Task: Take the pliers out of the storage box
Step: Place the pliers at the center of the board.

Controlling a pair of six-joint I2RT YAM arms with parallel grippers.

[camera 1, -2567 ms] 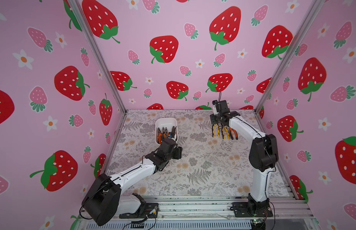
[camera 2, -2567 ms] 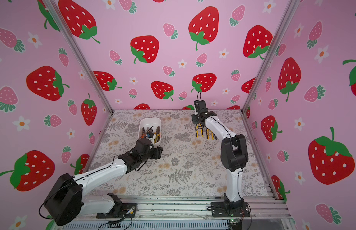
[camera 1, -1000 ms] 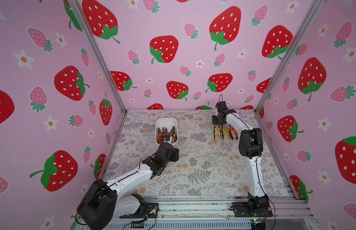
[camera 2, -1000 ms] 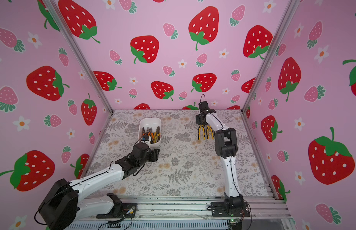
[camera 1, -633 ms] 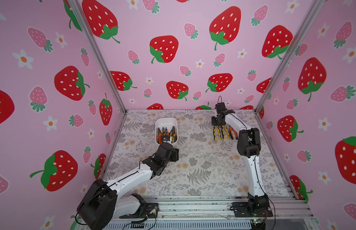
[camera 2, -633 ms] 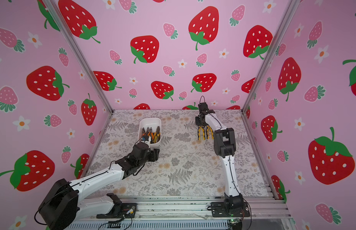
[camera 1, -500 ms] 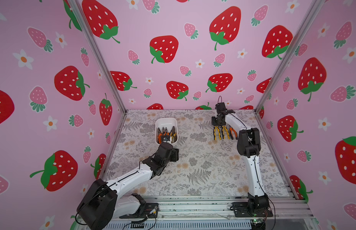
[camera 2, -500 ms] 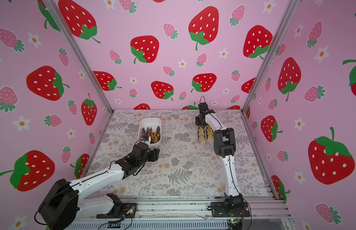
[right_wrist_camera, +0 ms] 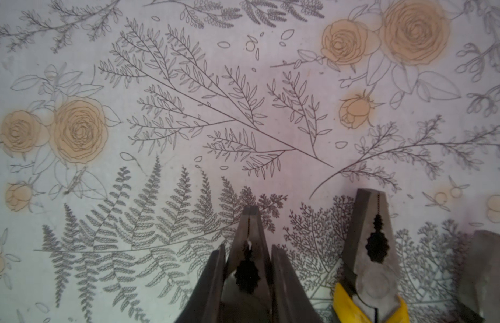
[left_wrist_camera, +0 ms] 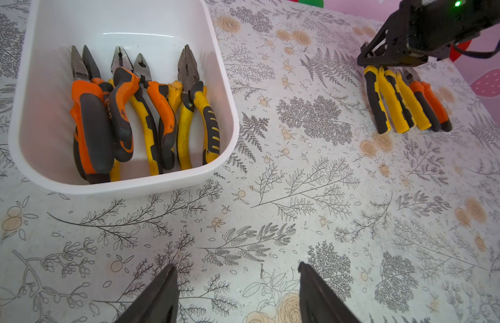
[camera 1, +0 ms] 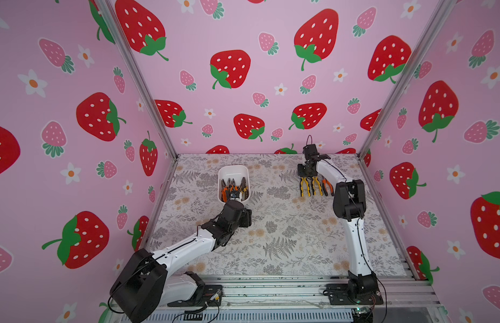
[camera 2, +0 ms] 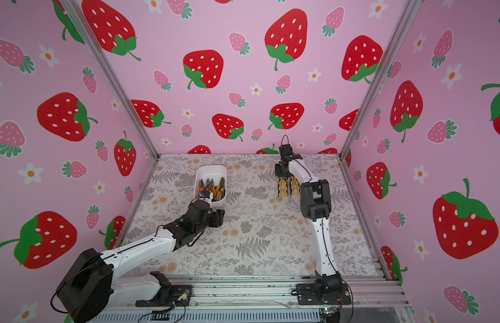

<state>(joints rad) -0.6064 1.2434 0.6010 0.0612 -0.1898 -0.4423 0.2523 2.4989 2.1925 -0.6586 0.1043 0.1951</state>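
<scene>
Left arm: reached low and long from the near rail [camera 1: 271, 289] toward the storage box [camera 1: 232, 167], its wrist just short of the box's near end.
Left gripper [left_wrist_camera: 236, 268]: released, both fingers spread above bare cloth with nothing between them.
Right arm: rose upright from its base, bent at the elbow, and its forearm sloped down to the far right of the table.
Right gripper [right_wrist_camera: 247, 249]: clenched on the metal head of the held pliers [left_wrist_camera: 376, 98], a yellow-and-black pair that lay on the cloth with its handles toward the rail.
Pliers taken out: a second yellow pair [left_wrist_camera: 405, 103] and an orange pair [left_wrist_camera: 430, 103] lay close beside the held one, in one row.
Boxed pliers [left_wrist_camera: 142, 112]: several orange and yellow pairs lay side by side in the white box, noses toward its far end.
Surface: a pale tablecloth [camera 1: 285, 237] printed with grey ferns and tan roses.
Room: pink walls [camera 1: 229, 33] on three sides, covered with strawberries and small white flowers.
</scene>
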